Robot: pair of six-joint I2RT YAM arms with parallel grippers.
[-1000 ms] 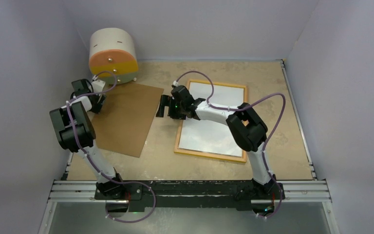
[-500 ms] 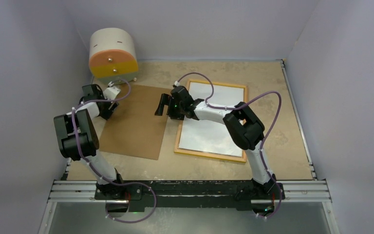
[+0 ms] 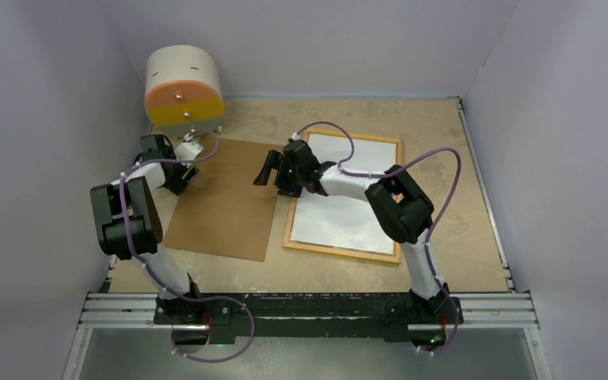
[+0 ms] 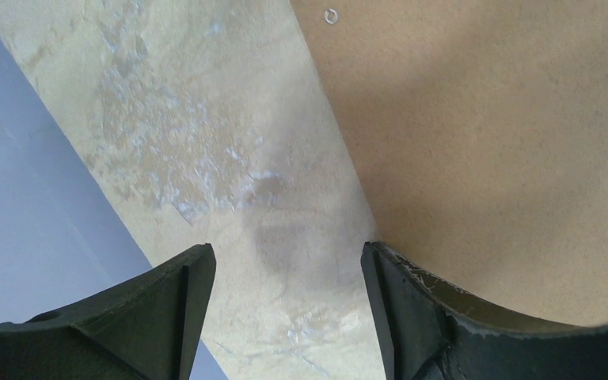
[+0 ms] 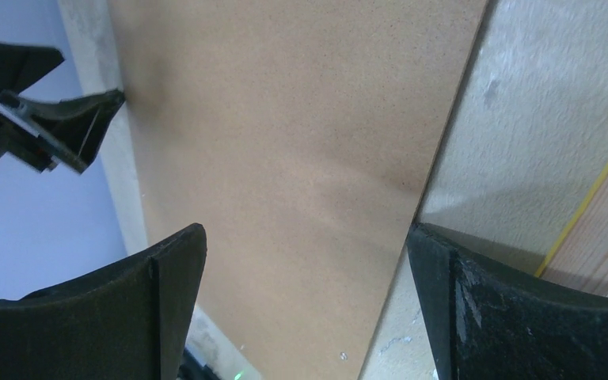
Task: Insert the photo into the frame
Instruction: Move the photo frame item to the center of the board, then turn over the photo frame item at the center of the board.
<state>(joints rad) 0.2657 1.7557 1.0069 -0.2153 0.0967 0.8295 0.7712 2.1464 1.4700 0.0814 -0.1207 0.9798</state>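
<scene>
Left hand (image 4: 289,261) parted, empty, at flat brown backing board's (image 3: 226,202) left edge; right hand (image 5: 305,237) wide, empty, above right edge.

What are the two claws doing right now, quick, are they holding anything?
Left claw: open, holding nothing.
Right claw: open wide, holding nothing.

Frame (image 3: 336,251): thin rectangle, lying flat, right of centre, long sides running near-to-far, slightly skewed. Wood-coloured rim faces up; yellow shows along outer edge in right wrist view.
Photo (image 3: 334,226): white side up, flat inside frame, filling opening; faint grey patches toward near end; middle partly hidden by arm.
</scene>
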